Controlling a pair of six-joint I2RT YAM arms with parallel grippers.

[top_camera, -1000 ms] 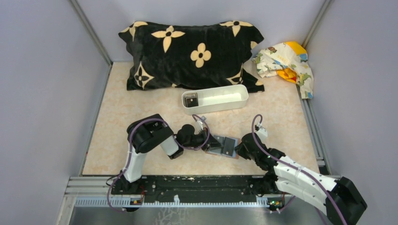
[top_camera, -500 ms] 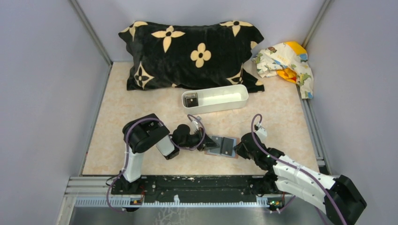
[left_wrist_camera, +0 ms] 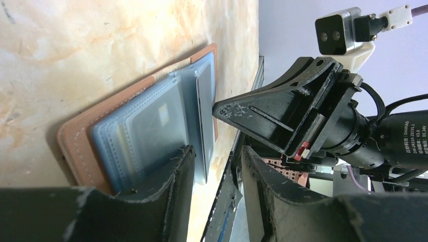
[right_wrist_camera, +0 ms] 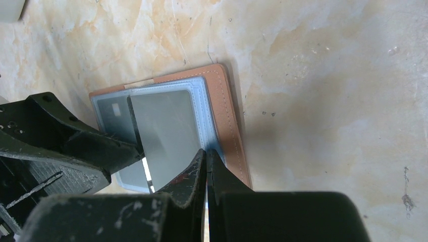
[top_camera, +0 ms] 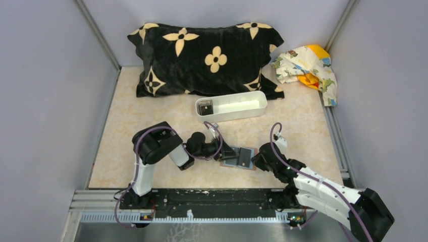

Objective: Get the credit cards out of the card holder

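The card holder (top_camera: 237,158) lies open on the table between the two arms, brown at the rim (right_wrist_camera: 228,116) and light blue inside (left_wrist_camera: 126,136). A grey credit card (right_wrist_camera: 169,133) sticks partly out of its pocket, and the left wrist view shows it edge-on (left_wrist_camera: 204,111). My left gripper (left_wrist_camera: 214,174) (top_camera: 222,152) is open, and the card's end sits just inside its gap. Another card (right_wrist_camera: 113,112) stays in a clear pocket. My right gripper (right_wrist_camera: 206,156) (top_camera: 257,161) is shut, its tips against the holder's blue edge.
A long white tray (top_camera: 237,103) stands behind the holder with a dark card (top_camera: 204,107) in its left end. A black flowered pillow (top_camera: 207,55) lies at the back, a patterned cloth (top_camera: 308,65) at the back right. The table's near rail (top_camera: 202,196) runs close in front of the holder.
My left gripper was shut and now has its jaws apart. The left arm pulled back slightly leftward a second ago. The right arm and the holder have stayed put.
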